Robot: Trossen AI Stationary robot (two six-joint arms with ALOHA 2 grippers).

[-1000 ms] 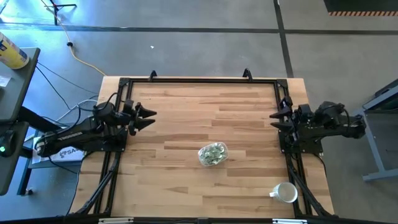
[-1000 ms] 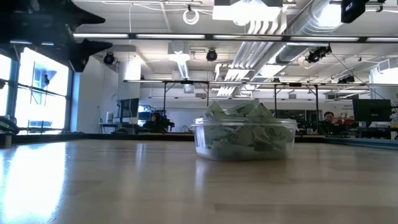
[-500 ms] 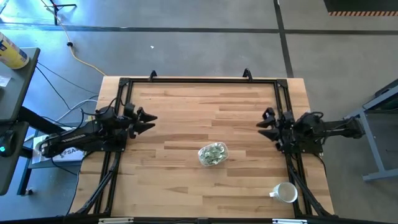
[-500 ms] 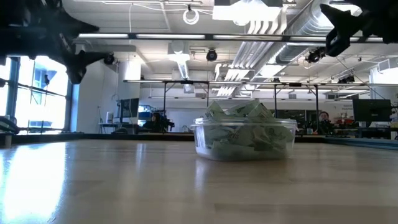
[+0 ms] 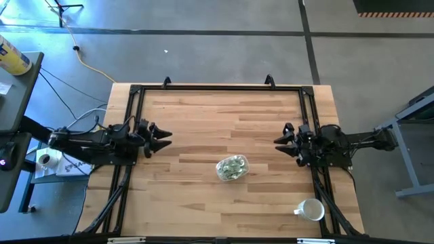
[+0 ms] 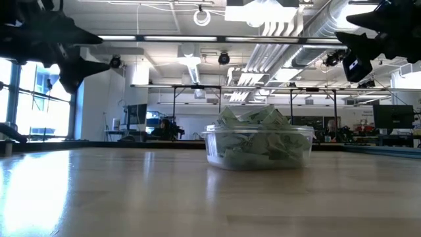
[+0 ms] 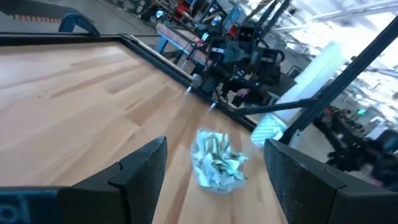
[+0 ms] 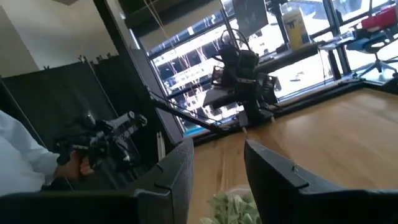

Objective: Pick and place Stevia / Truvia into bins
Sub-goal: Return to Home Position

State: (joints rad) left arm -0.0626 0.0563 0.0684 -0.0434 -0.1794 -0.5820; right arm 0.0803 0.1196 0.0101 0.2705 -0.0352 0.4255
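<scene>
The clear bin (image 5: 232,167) stands on its base on the wooden table, a little near of the middle, heaped with pale green and white Stevia packets (image 6: 253,122). It also shows in the left wrist view (image 7: 216,163), and the packets peek into the right wrist view (image 8: 236,208). My left gripper (image 5: 161,138) hovers open at the table's left side, pointing level toward the middle. My right gripper (image 5: 280,140) hovers open at the right side, facing it. Both are above the table, well apart from the bin, with nothing between their fingers.
A white handled mug (image 5: 312,210) lies at the near right corner. A black frame (image 5: 217,88) runs round the table's edges. Bare wood lies all round the bin.
My left gripper has swung toward the near edge and sunk a little. My right gripper has come down and moved in toward the table's middle, rolling about its own axis. The bin and packets have stayed put.
</scene>
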